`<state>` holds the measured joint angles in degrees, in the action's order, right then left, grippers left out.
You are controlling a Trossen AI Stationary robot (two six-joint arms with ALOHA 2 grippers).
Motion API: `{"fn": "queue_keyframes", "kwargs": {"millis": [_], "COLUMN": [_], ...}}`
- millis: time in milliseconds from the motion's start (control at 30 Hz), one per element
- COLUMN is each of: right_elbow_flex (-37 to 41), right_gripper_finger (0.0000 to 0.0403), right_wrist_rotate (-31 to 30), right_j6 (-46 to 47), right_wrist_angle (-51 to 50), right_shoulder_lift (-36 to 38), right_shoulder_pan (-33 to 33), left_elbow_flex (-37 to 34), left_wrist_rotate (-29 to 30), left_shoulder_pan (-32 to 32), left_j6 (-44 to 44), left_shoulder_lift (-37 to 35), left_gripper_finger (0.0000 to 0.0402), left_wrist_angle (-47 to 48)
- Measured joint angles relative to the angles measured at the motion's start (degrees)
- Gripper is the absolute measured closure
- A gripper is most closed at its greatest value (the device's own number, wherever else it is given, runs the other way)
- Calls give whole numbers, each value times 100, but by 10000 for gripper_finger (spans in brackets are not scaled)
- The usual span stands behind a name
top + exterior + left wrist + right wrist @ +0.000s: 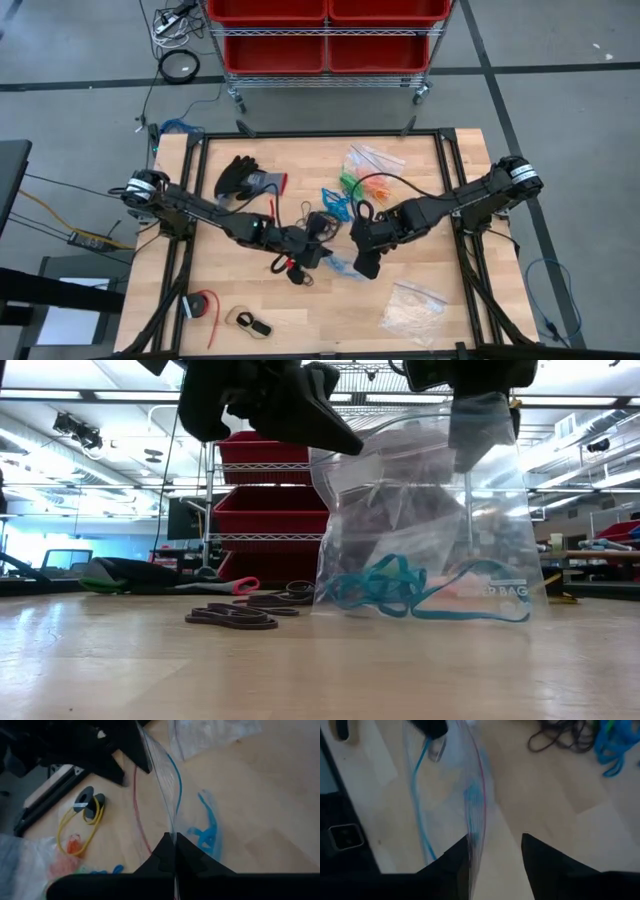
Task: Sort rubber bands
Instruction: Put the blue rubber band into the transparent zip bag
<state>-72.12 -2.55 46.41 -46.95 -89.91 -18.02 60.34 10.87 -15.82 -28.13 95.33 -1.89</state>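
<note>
A clear zip bag (pixel 420 510) stands upright at the table's middle with blue rubber bands (pixel 400 585) in its bottom. My left gripper (pixel 175 845) is shut on the bag's top. My right gripper (pixel 495 855) is open at the same rim from the other side, the rim (pixel 472 827) running beside one finger. Loose blue bands (pixel 335 200) and black bands (pixel 320 222) lie on the wood just beyond the grippers. More black bands (pixel 230 617) lie flat on the table. Orange and green bands (pixel 365 182) sit in clear bags farther back. My left gripper pinches the bag's top edge (pixel 172 827) between its two fingers, slanting down from the table's left. The bag hangs below the fingers, upright, its bottom (pixel 420 615) resting on the table. My right gripper: the bag's rim runs along one finger's inner face (pixel 465 855); I cannot tell whether they touch.
A black glove (pixel 240 178) lies at the far left. A clear bag of whitish pieces (pixel 410 305) lies at the near right. A yellow cable loop (pixel 80 825) with black spools is nearby. A red roll (pixel 203 305) lies near the front left. A cart of red bins (pixel 325 35) stands beyond the far edge.
</note>
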Motion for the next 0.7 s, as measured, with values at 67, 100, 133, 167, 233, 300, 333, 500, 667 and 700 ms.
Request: {"fn": "queue_keyframes", "kwargs": {"millis": [67,100,133,167,233,300,333,500,667,700], "right_elbow_flex": [0,0,2,1,3,99,132,227,225,229], "right_gripper_finger": [264,269,274,278,288,296,301,329,392,396], "right_wrist_rotate": [93,118,127,127,134,198,254,270,82,6], "right_j6": [39,55,67,71,71,101,132,95,-167,-194], "right_wrist_angle": [-1,-6,-6,-2,59,108,204,250,262,239], "right_shoulder_lift": [0,0,0,0,-77,-157,-225,-603,-641,-617], "right_shoulder_pan": [-43,-67,-90,-114,-161,-215,-223,-221,-247,-253], "left_elbow_flex": [0,0,0,0,0,0,0,0,0,0], "left_wrist_rotate": [146,212,304,380,499,540,549,562,562,562], "left_shoulder_pan": [-58,-86,-118,-149,-201,-224,-228,-231,-231,-231], "left_j6": [-95,-141,-191,-259,-338,-355,-359,-360,-359,-359], "left_shoulder_lift": [0,0,0,0,0,0,0,2,4,4], "left_gripper_finger": [400,400,400,400,400,401,401,401,401,401], "left_wrist_angle": [-13,-27,-56,-73,-121,-163,-179,-139,5,36]}}
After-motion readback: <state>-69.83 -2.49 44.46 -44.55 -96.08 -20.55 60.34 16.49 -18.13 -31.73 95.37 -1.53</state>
